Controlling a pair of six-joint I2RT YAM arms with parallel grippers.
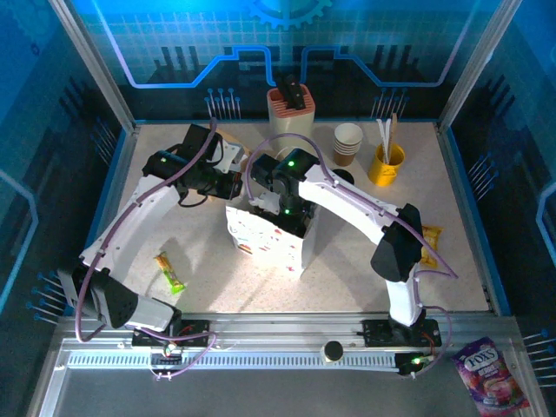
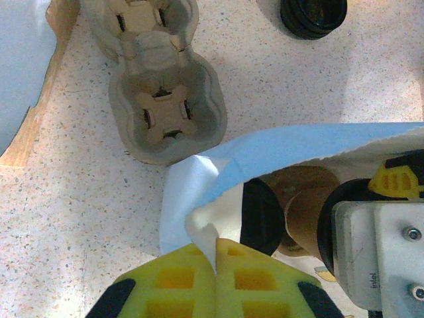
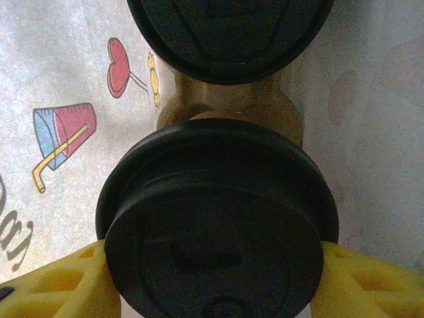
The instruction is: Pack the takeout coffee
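Observation:
A white printed paper bag (image 1: 261,245) stands mid-table. My left gripper (image 2: 217,265) is shut on its rim (image 2: 199,179), pinching the paper and holding the mouth apart. My right gripper (image 3: 215,285) reaches down inside the bag (image 3: 66,79), its yellow fingers (image 3: 59,285) clamped on either side of one takeout coffee, whose black lid (image 3: 218,225) faces the camera. A second lidded takeout coffee (image 3: 228,33) sits just beyond it inside the bag, with a tan body (image 3: 228,106) showing between the two lids. In the left wrist view a black lid (image 2: 262,215) and a tan cup (image 2: 305,195) show through the bag's mouth.
A pulp cup carrier (image 2: 165,112) lies left of the bag, with a wooden board (image 2: 36,106) beside it. Loose black lids (image 2: 313,14), nested lidless cups (image 1: 347,143), a yellow mug of stirrers (image 1: 386,163) and a holder (image 1: 291,109) stand at the back. A snack bar (image 1: 170,272) lies front left.

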